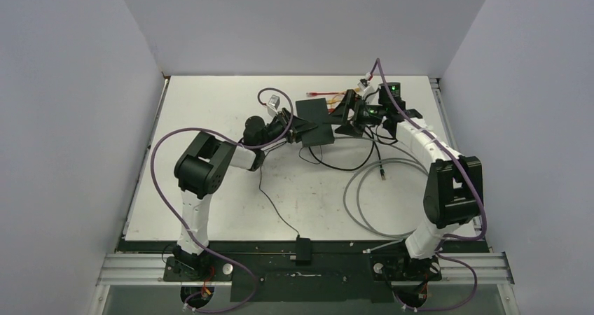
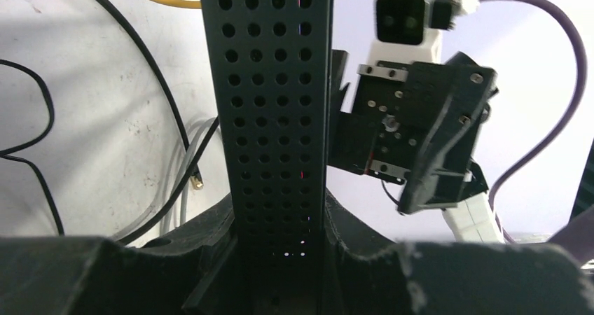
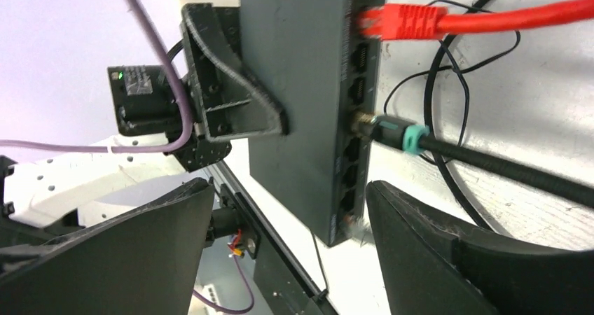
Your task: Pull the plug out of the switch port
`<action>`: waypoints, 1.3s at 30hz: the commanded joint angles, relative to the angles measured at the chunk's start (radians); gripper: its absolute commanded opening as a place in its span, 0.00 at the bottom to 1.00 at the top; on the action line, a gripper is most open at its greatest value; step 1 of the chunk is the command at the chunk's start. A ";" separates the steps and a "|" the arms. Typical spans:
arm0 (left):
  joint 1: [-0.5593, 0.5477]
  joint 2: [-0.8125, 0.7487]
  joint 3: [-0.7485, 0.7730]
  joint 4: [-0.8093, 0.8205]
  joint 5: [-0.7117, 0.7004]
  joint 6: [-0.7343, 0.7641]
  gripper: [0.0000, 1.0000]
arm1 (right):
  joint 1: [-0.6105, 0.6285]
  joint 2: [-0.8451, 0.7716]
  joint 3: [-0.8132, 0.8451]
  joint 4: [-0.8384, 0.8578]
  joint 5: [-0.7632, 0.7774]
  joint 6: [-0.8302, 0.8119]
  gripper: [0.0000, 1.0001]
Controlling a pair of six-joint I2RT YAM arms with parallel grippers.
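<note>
Matte-black switch (image 3: 301, 63) pinched in left jaws, right jaws spread wide near its ports, red plug (image 3: 403, 22) and teal-banded plug (image 3: 392, 131) both seated.

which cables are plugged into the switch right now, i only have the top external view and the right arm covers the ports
Observer: Four: yellow, red, black and grey. The right wrist view shows a red plug and a black plug with a teal ring, both seated in ports of the switch.
Operator: is the right claw on any of them
Observer: No. The right claw is open and straddles the switch's end, short of the black plug.
Operator: and the left claw
Observer: In the left wrist view, the left claw is clamped on the switch's perforated side.
</note>
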 commanded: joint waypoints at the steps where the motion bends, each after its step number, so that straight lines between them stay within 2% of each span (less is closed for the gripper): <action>1: 0.033 -0.076 0.028 0.134 0.002 0.041 0.00 | 0.006 -0.114 0.022 -0.011 0.035 -0.067 0.87; 3: 0.044 -0.087 0.021 0.122 0.006 0.051 0.00 | 0.004 -0.132 0.023 -0.025 0.051 -0.080 0.95; 6: 0.062 -0.110 0.005 0.101 0.006 0.077 0.00 | 0.004 -0.142 0.039 -0.066 0.067 -0.109 1.00; 13: 0.127 -0.214 -0.041 -0.033 0.040 0.212 0.00 | 0.008 -0.194 0.100 -0.106 0.086 -0.165 0.90; 18: 0.182 -0.292 -0.070 -0.130 0.098 0.294 0.00 | 0.014 -0.199 0.167 -0.155 0.132 -0.246 0.90; 24: 0.237 -0.422 -0.118 -0.233 0.208 0.440 0.00 | 0.015 -0.189 0.250 -0.146 0.227 -0.217 0.90; 29: 0.237 -0.521 -0.181 -0.207 0.301 0.518 0.00 | 0.013 -0.211 0.229 -0.072 0.265 -0.181 0.90; 33: 0.234 -0.572 -0.238 -0.100 0.372 0.509 0.00 | 0.013 -0.248 0.182 -0.006 0.311 -0.148 0.90; 39: 0.221 -0.610 -0.278 -0.017 0.449 0.517 0.00 | 0.006 -0.204 0.234 -0.045 0.184 -0.179 0.90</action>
